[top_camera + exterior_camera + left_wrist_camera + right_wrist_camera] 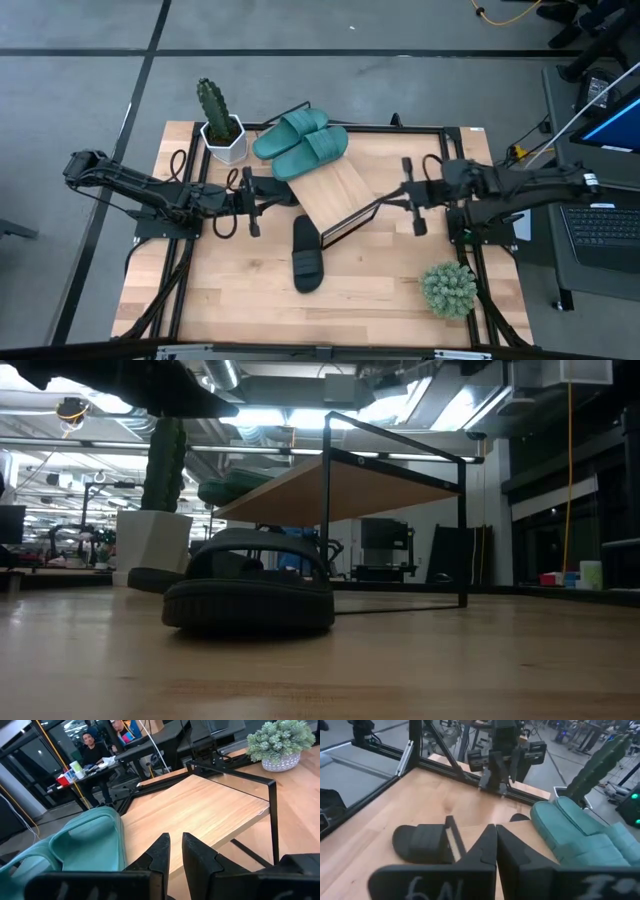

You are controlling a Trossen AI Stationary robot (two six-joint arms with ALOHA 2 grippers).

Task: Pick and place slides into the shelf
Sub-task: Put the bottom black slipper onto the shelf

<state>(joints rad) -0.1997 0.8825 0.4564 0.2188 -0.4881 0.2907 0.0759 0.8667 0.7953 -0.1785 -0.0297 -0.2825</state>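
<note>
The shelf [335, 185] stands slanted at the table's middle, a light plank on a thin black frame [327, 510]. The teal pair [300, 143] rests side by side on the plank's far-left end [85, 842] [570, 830]. One black slide [308, 255] lies sole down on the table near the shelf [250, 595] [420, 842]. A second dark shape [520, 817] shows past the plank's edge; I cannot tell what it is. My left gripper [296, 194] hovers at the shelf's left side, shut with a narrow slit [176, 840]. My right gripper [385, 198] hovers at its right side, shut [495, 832].
A cactus in a white pot [220, 125] stands at the far left, next to the teal pair. A bushy green plant [448, 288] sits at the near right. A laptop [605, 225] is off the table's right edge. People sit beyond the table [92, 745].
</note>
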